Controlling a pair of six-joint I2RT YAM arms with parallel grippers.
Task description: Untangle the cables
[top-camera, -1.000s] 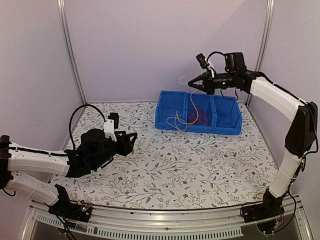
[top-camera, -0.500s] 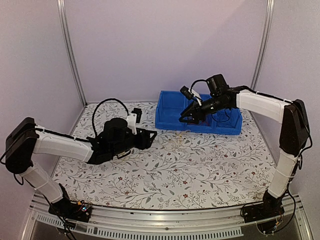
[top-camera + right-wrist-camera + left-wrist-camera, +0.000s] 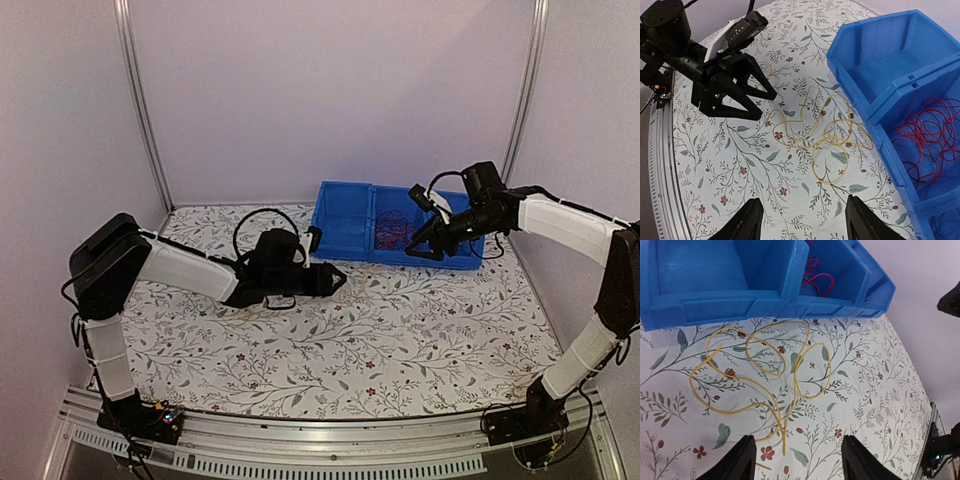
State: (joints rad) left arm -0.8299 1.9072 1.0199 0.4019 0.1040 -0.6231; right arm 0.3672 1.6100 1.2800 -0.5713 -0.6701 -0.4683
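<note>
A yellow cable [image 3: 795, 379] lies in loose loops on the flowered table, just in front of the blue bin [image 3: 395, 258]. A tangle of red cables [image 3: 395, 230] rests inside the bin's middle compartment. My left gripper [image 3: 340, 280] is low over the table at the left of the yellow cable [image 3: 830, 138], open, with nothing between its fingers. My right gripper [image 3: 415, 248] hovers at the bin's front right, also open and holding nothing. In the right wrist view the left gripper [image 3: 767, 105] points at the yellow loops and the red cables [image 3: 930, 135] show in the bin.
The bin [image 3: 880, 55] has three compartments and stands at the back of the table; its left compartment holds no cable. A metal rail [image 3: 300, 440] runs along the near edge. Walls close in the back and sides.
My right gripper let go of the yellow cable it held above the bin, then dropped and swung right. The cable now lies on the table. My left arm reached right towards it.
</note>
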